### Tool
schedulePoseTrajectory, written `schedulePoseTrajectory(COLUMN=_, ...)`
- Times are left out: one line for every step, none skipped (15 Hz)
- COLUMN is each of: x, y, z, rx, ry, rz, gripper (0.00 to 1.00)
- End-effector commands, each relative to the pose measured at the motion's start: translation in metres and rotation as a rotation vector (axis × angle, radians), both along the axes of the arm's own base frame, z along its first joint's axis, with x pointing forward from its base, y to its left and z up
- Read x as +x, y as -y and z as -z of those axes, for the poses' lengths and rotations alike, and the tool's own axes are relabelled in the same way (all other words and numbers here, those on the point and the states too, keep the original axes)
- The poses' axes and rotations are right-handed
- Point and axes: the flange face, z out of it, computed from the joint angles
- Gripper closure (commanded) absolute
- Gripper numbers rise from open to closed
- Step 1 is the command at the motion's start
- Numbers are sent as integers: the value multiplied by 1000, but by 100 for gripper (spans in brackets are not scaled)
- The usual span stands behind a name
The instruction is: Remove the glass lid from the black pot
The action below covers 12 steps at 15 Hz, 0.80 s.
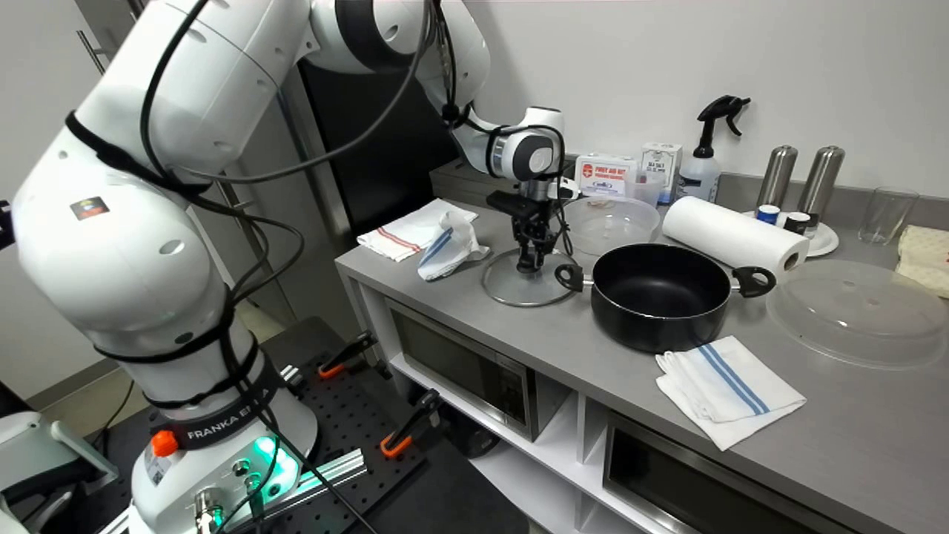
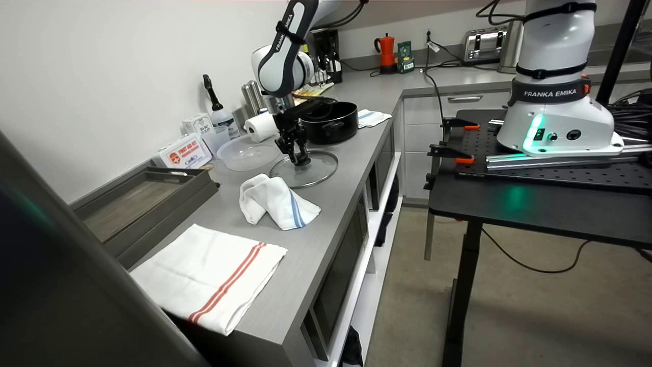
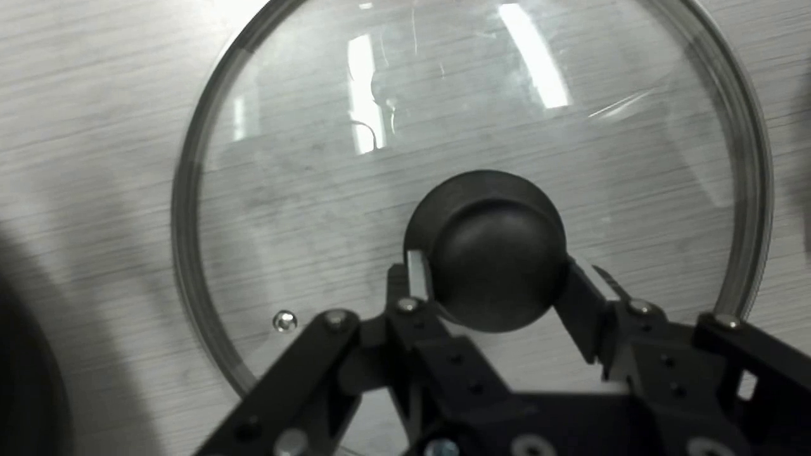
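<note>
Glass lid (image 1: 528,290) off black pot (image 1: 656,328), flat on or just above counter (image 1: 867,426) beside it, can't tell which. Gripper (image 3: 499,275) opening at knob (image 3: 491,244), 2 fingers (image 3: 419,276) touching opposite sides. Removal looks done; left, my read: confirm it's seated, finish releasing, back off.

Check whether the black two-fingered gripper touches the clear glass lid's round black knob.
Touching: the wrist view shows the gripper opening, its fingers still against the knob's sides.

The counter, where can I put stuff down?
Bare counter lies between the clear cover, the folded blue-striped towel and the front edge. A thin strip runs between the lid and that edge. Crowded: around the pot and along the wall.
</note>
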Motion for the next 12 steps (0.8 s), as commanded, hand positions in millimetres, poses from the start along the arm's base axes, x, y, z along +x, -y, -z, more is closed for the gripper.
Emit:
schedulePoseTrajectory(x=8, y=-2, z=-8, rx=20, ry=22, rz=-9, gripper=18)
schedulePoseTrajectory(x=9, y=-2, z=-9, rx=20, ry=26, rz=-9, gripper=11)
schedulePoseTrajectory(x=11, y=-3, z=-11, rx=21, ry=30, rz=-8, gripper=3)
schedulePoseTrajectory(x=12, y=-3, z=-13, rx=22, ry=34, rz=-7, gripper=1)
schedulePoseTrajectory(x=13, y=-3, z=-15, rx=23, ry=38, rz=-6, gripper=0)
schedulePoseTrajectory(x=14, y=-3, z=-18, rx=25, ry=43, rz=-5, gripper=0)
schedulePoseTrajectory(x=15, y=-4, z=-21, rx=28, ry=45, rz=-6, gripper=0)
schedulePoseTrajectory(x=15, y=-4, z=-25, rx=31, ry=49, rz=-8, gripper=0)
schedulePoseTrajectory(x=14, y=-6, z=-30, rx=30, ry=51, rz=-9, gripper=0)
schedulePoseTrajectory(x=13, y=-7, z=-38, rx=32, ry=58, rz=-15, gripper=0)
schedulePoseTrajectory(x=12, y=-8, z=-45, rx=34, ry=63, rz=-15, gripper=0)
schedulePoseTrajectory(x=11, y=-9, z=-56, rx=33, ry=73, rz=-16, gripper=0)
